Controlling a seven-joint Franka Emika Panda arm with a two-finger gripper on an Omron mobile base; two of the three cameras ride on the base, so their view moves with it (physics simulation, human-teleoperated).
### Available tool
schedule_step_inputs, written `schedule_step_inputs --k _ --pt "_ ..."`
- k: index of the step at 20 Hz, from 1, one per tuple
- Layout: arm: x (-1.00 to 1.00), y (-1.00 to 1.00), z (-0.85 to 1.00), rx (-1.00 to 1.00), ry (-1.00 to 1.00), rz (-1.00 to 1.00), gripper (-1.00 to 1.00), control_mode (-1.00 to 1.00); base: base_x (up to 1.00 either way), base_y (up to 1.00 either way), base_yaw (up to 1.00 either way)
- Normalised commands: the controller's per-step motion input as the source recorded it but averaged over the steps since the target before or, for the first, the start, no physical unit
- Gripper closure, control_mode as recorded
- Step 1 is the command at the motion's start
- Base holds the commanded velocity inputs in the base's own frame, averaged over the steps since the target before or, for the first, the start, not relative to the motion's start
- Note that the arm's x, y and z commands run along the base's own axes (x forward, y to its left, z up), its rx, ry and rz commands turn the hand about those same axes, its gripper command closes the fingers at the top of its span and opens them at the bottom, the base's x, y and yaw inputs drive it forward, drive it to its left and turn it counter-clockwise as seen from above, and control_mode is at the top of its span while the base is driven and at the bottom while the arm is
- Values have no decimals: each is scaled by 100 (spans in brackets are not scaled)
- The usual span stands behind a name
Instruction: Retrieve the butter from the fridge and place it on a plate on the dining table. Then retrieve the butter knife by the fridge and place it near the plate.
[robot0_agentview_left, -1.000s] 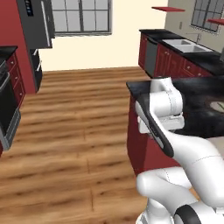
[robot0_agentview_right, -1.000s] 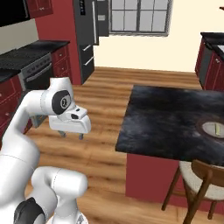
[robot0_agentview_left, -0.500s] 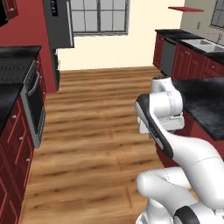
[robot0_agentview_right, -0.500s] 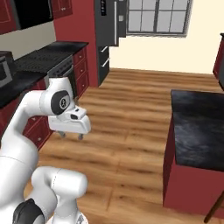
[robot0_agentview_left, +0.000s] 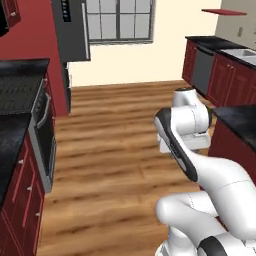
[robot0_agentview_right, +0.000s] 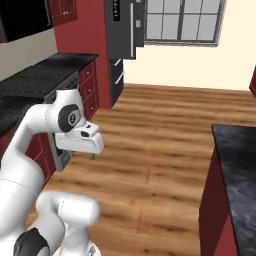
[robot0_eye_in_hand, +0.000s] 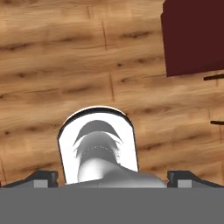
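The fridge (robot0_agentview_left: 72, 30) stands at the far end of the left wall, dark grey with a white bar handle and a black icon panel; it is open in the right base view (robot0_agentview_right: 125, 30). The dining table (robot0_agentview_left: 237, 117) shows its black stone top and red side at the right edge (robot0_agentview_right: 235, 160). My gripper (robot0_eye_in_hand: 112, 178) hangs over bare wood floor, open, its fingertips (robot0_eye_in_hand: 43, 177) wide apart with nothing between them. In the right base view the hand (robot0_agentview_right: 80, 142) sits folded close to the arm. The butter, the plate and the butter knife are out of view.
A black-topped red counter with a stove (robot0_agentview_left: 20, 95) runs along the left. Another red counter with a sink (robot0_agentview_left: 225, 55) lines the back right wall. Wood floor (robot0_agentview_left: 115, 135) lies between me and the fridge. A dark red block (robot0_eye_in_hand: 192, 39) shows in the hand view.
Both base views have swung left as the base moved: the fridge and left counter came closer, the dining table slid to the right edge. The arm's pose and open gripper are unchanged.
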Motion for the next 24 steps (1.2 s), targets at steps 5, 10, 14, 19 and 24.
schedule_step_inputs --k 5,10,14,19,24 --pt "0 0 0 0 0 0 -100 100 100 68 0" --pt "0 0 0 0 0 0 -100 100 100 37 0" --pt "0 0 0 0 0 0 -100 100 100 16 0" --pt "0 0 0 0 0 0 -100 100 100 6 1" --pt "0 0 0 0 0 0 -100 100 100 5 0"
